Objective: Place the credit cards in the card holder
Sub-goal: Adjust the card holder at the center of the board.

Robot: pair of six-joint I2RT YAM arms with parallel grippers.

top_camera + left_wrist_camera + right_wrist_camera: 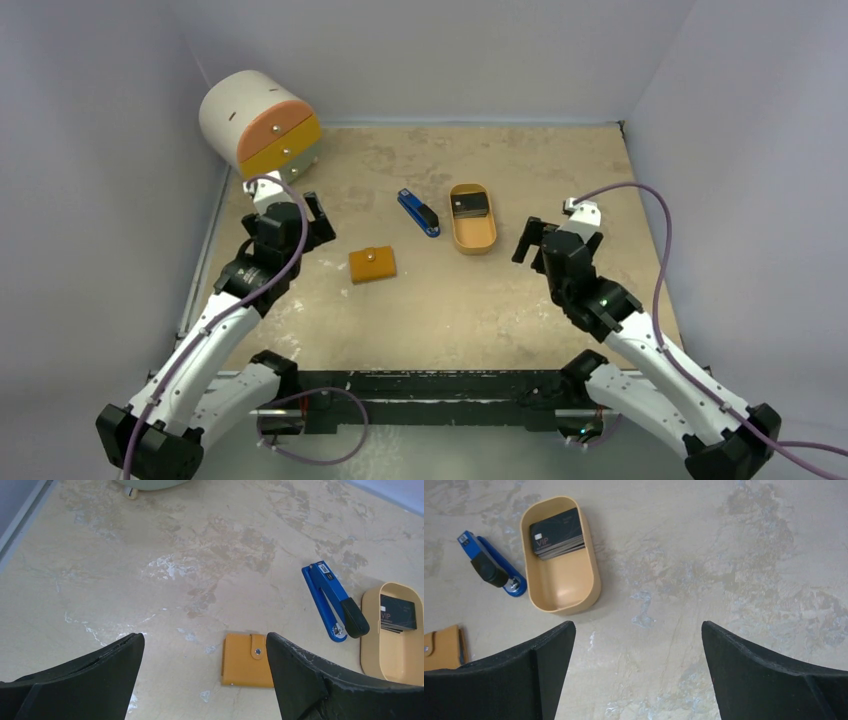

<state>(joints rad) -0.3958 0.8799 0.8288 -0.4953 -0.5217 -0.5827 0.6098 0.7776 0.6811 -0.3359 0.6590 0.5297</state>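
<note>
The dark credit cards [470, 206] [557, 533] [398, 613] lie stacked at the far end of an oval tan tray [473, 237] [561, 587]. The orange card holder [372, 264] [246, 661] [442, 648] lies folded shut on the table, its snap button up. My left gripper [300, 214] [205, 642] hovers open to the left of the card holder, nothing between its fingers. My right gripper [552, 232] [639, 630] stands open to the right of the tray, over bare table.
A blue-and-black stapler [419, 212] [334, 602] [491, 570] lies between the card holder and the tray. A round white drawer unit with orange, yellow and grey-green fronts [258, 124] stands at the back left corner. Walls enclose the table on three sides.
</note>
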